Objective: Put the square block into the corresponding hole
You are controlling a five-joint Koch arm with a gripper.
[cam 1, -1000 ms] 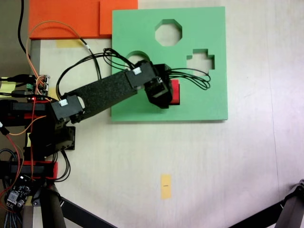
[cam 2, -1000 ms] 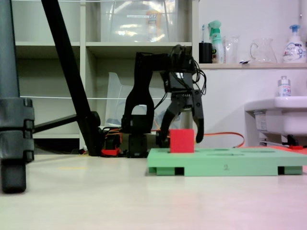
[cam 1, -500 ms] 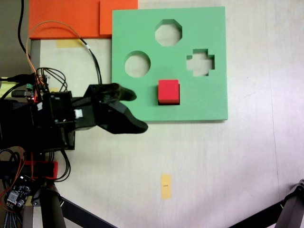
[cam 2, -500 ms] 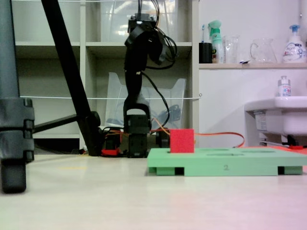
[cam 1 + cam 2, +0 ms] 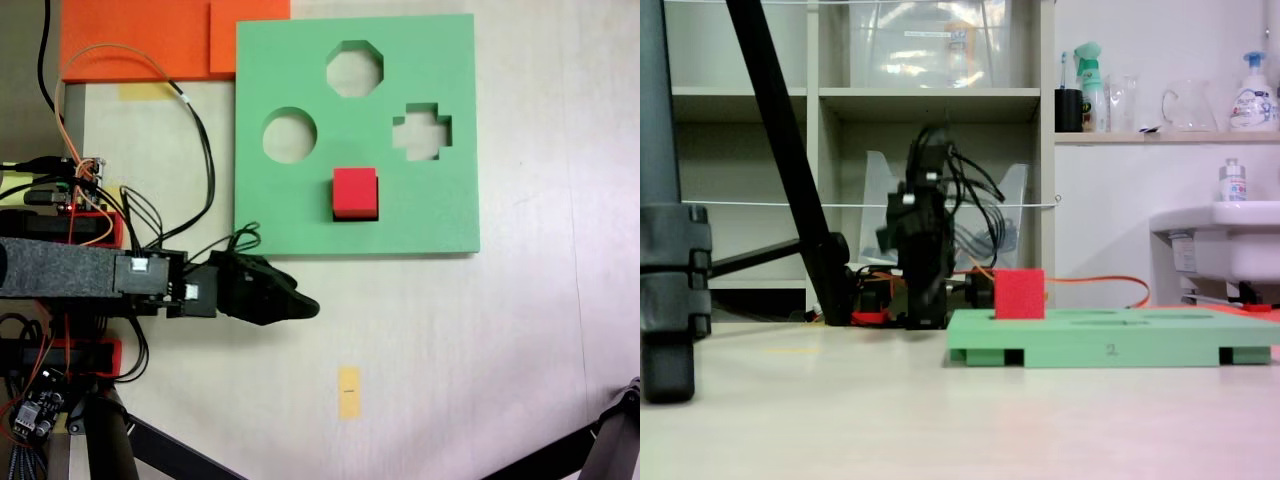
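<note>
The square block, a red cube (image 5: 355, 193) (image 5: 1020, 293), sits in the square hole of the green foam board (image 5: 440, 215) (image 5: 1110, 340). Its top half stands up above the board's surface, and the hole itself is hidden by it. My gripper (image 5: 308, 303) lies off the board, below its lower left corner in a fixed view, pointing right. Its jaws taper together to one tip with nothing between them. The folded arm (image 5: 920, 250) is low and blurred, left of the board.
The board also has round (image 5: 290, 135), octagonal (image 5: 354, 68) and cross-shaped (image 5: 421, 132) cut-outs. Orange foam sheets (image 5: 140, 35) lie at the top left. A yellow tape mark (image 5: 348, 391) is on the table. Wires and electronics (image 5: 70, 185) crowd the left edge; tripod legs (image 5: 150, 440) cross the bottom.
The gripper let go of the red cube in the square hole, lifted high, then swung back and down off the board. Its jaws came together. The cube has not moved.
</note>
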